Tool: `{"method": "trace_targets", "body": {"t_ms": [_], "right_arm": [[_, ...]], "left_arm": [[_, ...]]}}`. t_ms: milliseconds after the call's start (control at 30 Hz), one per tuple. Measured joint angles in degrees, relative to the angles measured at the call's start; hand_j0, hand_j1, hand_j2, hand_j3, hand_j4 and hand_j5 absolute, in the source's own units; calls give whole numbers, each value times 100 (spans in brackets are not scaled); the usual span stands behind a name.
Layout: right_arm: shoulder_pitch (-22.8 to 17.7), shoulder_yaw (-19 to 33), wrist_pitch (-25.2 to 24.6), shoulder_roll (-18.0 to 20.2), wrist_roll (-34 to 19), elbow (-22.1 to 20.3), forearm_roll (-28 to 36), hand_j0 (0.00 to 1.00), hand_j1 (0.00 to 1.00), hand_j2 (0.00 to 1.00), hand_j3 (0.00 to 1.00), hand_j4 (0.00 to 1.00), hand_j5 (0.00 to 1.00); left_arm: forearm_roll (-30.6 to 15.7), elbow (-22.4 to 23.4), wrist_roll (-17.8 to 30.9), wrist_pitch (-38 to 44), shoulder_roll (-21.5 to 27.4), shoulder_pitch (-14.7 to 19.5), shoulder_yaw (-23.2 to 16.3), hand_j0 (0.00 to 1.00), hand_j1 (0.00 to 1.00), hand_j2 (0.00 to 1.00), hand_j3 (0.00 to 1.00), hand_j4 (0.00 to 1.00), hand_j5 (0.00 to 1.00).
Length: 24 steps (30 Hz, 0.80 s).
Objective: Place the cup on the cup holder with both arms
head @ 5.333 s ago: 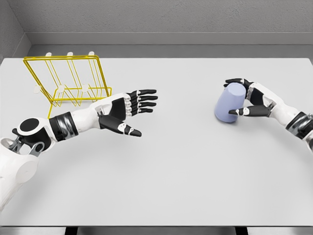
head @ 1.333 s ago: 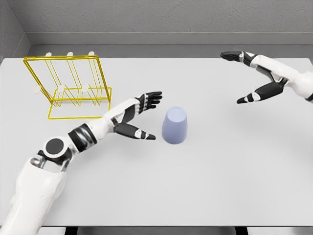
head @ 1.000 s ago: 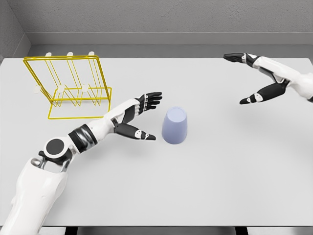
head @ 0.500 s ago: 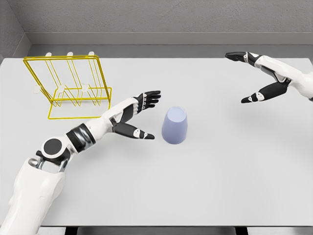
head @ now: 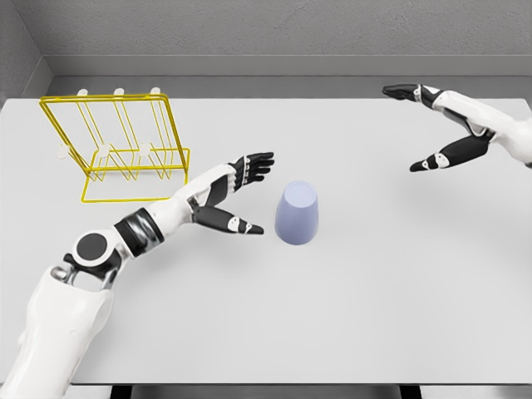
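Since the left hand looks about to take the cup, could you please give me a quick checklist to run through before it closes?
1. Cup standing on the table, mouth down, not tipped: ok.
2. Left hand open, fingers spread beside the cup and not touching it: ok.
3. Right hand open, holding nothing and well away from the cup at the far right: ok.
4. Yellow wire cup holder upright at the far left, pegs free: ok.
5. Table between the cup and the holder free of other things: ok.
6. Thumb and fingers placed to close on both sides of the cup: cannot tell.
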<state>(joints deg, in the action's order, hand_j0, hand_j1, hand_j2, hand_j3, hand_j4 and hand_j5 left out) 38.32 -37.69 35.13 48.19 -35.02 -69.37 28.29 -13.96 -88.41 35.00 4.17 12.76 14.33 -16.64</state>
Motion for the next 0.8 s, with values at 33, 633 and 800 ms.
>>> {"method": "trace_targets", "body": {"t_ms": [33, 633, 800], "right_arm": [[0, 3, 0, -8, 0, 5, -35, 100, 100, 100, 100, 100, 100], [-9, -22, 1, -44, 0, -29, -150, 100, 100, 100, 100, 100, 100], [0, -30, 1, -38, 0, -45, -158, 100, 100, 100, 100, 100, 100]], "left_arm": [[1, 84, 0, 0, -36, 26, -1, 100, 100, 100, 100, 100, 100], [256, 677, 0, -12, -478, 70, -55, 100, 100, 100, 100, 100, 100], [261, 680, 0, -11, -510, 70, -60, 100, 100, 100, 100, 100, 100]]}}
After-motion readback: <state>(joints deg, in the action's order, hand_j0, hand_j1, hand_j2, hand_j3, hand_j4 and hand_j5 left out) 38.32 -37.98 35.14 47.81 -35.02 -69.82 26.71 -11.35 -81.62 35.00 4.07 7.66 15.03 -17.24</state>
